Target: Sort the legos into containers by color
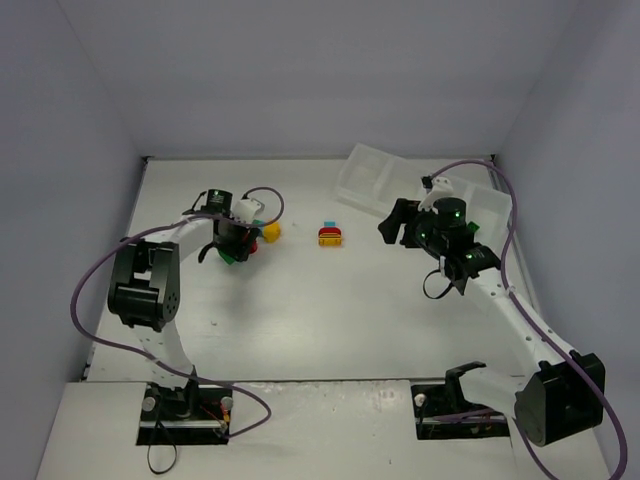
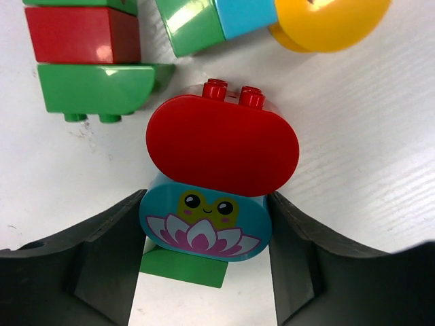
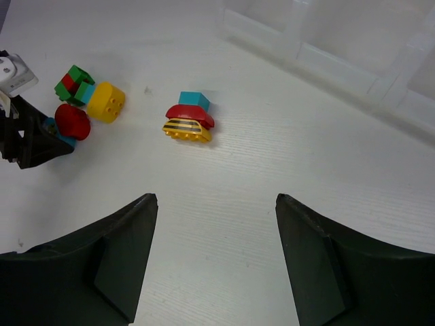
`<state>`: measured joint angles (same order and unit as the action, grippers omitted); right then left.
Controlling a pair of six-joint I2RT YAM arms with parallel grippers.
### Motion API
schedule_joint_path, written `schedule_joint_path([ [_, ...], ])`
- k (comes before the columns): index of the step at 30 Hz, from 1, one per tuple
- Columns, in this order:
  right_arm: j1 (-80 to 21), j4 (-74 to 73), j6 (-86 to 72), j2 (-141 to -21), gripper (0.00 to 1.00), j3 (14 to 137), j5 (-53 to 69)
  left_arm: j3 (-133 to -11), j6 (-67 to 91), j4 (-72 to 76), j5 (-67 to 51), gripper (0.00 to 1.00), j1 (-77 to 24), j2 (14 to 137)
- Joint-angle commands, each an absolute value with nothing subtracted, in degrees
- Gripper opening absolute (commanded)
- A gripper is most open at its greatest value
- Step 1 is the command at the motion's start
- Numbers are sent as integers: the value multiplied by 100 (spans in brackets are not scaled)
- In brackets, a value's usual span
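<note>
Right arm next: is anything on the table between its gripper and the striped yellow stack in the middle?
Nothing visible. Only bare table lies between the right gripper and the striped stack; the other bricks sit well off to one side.

Twin machines at the tabletop: the left arm and right arm share one build, with white links between boxy black joint housings and small green lights glowing on the upper joints. A purple cable trails along each arm from its black base plate. The left claw and right claw have broad, matte charcoal fingers with angled inner faces.
</note>
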<state>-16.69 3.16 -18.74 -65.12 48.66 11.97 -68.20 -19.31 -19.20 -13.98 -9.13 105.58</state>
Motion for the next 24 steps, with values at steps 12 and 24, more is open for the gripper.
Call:
schedule_joint_path([
  [12, -2197, 904, -2706, -6829, 70, 5686, 3023, -5678, -1529, -879, -2171, 0, -1563, 7078],
  [24, -3383, 1151, -3287, -7558, 70, 6565, 2945, -5634, -1081, -1019, -2127, 0, -3057, 6258],
])
